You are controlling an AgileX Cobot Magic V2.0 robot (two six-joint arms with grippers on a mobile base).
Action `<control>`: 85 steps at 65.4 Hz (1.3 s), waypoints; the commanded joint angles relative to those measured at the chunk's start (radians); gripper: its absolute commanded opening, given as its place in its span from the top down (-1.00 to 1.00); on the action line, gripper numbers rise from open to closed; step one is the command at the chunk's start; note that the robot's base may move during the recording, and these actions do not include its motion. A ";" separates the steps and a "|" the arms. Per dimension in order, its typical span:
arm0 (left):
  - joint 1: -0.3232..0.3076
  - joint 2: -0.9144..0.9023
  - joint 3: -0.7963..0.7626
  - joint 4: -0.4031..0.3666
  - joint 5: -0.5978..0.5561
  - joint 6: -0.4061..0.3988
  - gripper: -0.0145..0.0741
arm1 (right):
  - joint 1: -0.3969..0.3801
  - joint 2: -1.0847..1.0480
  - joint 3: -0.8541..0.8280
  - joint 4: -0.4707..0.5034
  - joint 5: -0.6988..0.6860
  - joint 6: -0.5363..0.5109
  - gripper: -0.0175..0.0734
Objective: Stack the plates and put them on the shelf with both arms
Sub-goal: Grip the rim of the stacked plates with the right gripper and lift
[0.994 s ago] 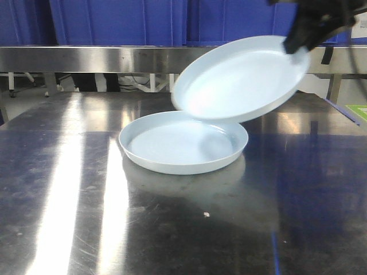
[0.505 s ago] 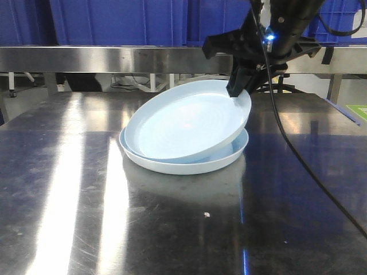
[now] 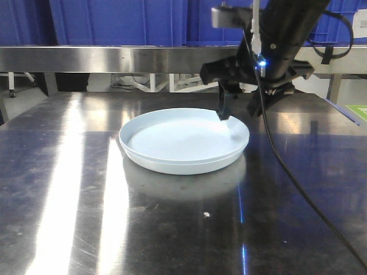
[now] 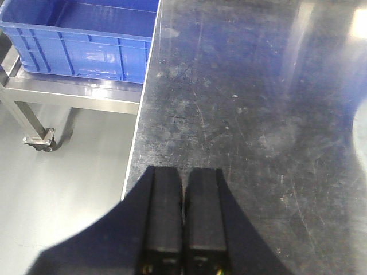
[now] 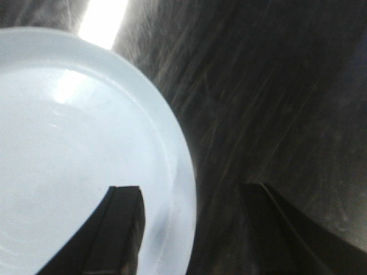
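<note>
Plates (image 3: 183, 143): pale bluish-white, lying flat and level near the middle of the table. They read as a single nested stack, and the line between the two rims is too fine to make out.
Plates, right wrist view (image 5: 74, 172): glossy inner face fills the left half; rim curves down the middle, with bare steel to its right.
Right gripper (image 3: 238, 114): hangs over the far right rim of the stack, pointing down. Jaws spread wide and gripping nothing.
Right fingers: one finger (image 5: 123, 229) sits over the inside of the stack, the other over the table outside the rim, so the rim lies between them. Cannot tell if the inner tip touches the surface.
Blue light (image 3: 261, 62): a small lit spot on the right gripper body.
Cable (image 3: 287, 172): black, trailing from the right arm toward the near right corner.
Left gripper (image 4: 183, 172): fingers pressed together with nothing between them, above the table's left edge.
Table (image 3: 69, 200): scratched stainless steel with bright glare streaks on the left.
Shelf rail (image 3: 86, 57): steel, running across the far side.
Blue bins (image 3: 114, 20): lined up behind the rail.
Blue crate (image 4: 80, 34): on a low steel stand left of the table.
</note>
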 commanded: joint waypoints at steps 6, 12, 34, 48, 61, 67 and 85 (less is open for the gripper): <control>0.002 -0.012 -0.027 0.002 -0.079 -0.009 0.46 | 0.003 -0.014 -0.035 0.001 -0.020 -0.001 -0.36; 0.002 -0.012 -0.027 0.002 -0.079 -0.009 0.46 | 0.003 -0.007 -0.035 0.001 -0.022 -0.001 -0.36; 0.002 -0.012 -0.027 0.002 -0.079 -0.009 0.46 | 0.003 -0.010 -0.035 0.001 -0.047 -0.001 0.48; 0.002 -0.012 -0.027 0.002 -0.079 -0.009 0.46 | 0.003 -0.095 -0.035 0.000 -0.070 -0.001 0.51; 0.002 -0.012 -0.027 0.002 -0.079 -0.009 0.46 | -0.039 -0.242 -0.029 -0.005 -0.094 -0.001 0.51; 0.002 -0.012 -0.027 0.002 -0.079 -0.009 0.46 | -0.095 -0.344 0.006 -0.005 -0.124 -0.001 0.51; 0.002 -0.012 -0.027 0.002 -0.079 -0.009 0.46 | -0.316 -0.720 0.285 -0.005 -0.232 -0.001 0.51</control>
